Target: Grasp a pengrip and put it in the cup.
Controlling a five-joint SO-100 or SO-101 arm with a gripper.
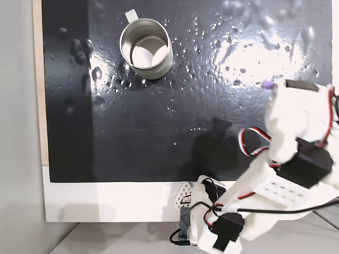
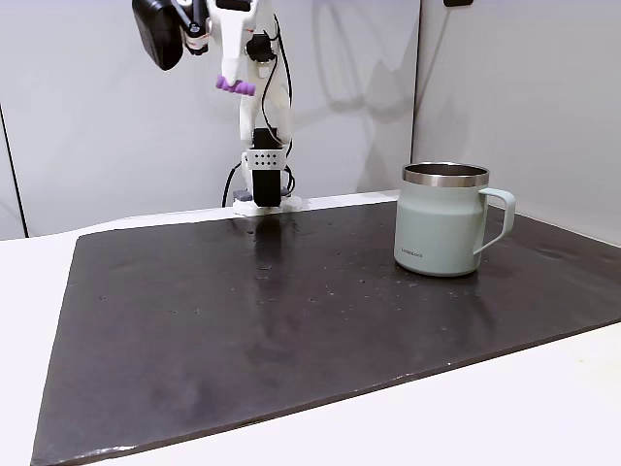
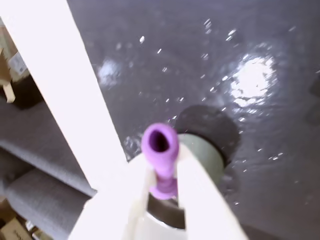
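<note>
The purple ribbed pengrip (image 3: 160,147) is pinched between my white fingers, its hollow end towards the wrist camera. My gripper (image 3: 163,172) is shut on it. In a fixed view the gripper (image 2: 236,80) is raised high above the mat's far left with the pengrip (image 2: 235,86) sticking out sideways. In a fixed view from above, the pengrip (image 1: 268,83) pokes out at the gripper (image 1: 271,87) near the right edge. The metal cup (image 1: 159,69) stands upright far to the left there. The cup (image 2: 441,228) is pale green outside, with its handle to the right. In the wrist view, part of the cup (image 3: 212,155) shows behind the fingers.
A glossy black mat (image 1: 159,132) covers the table and carries small droplets or bumps. The arm's base (image 2: 262,189) stands at the mat's far edge. White table (image 2: 485,408) borders the mat, with grey wall panels behind.
</note>
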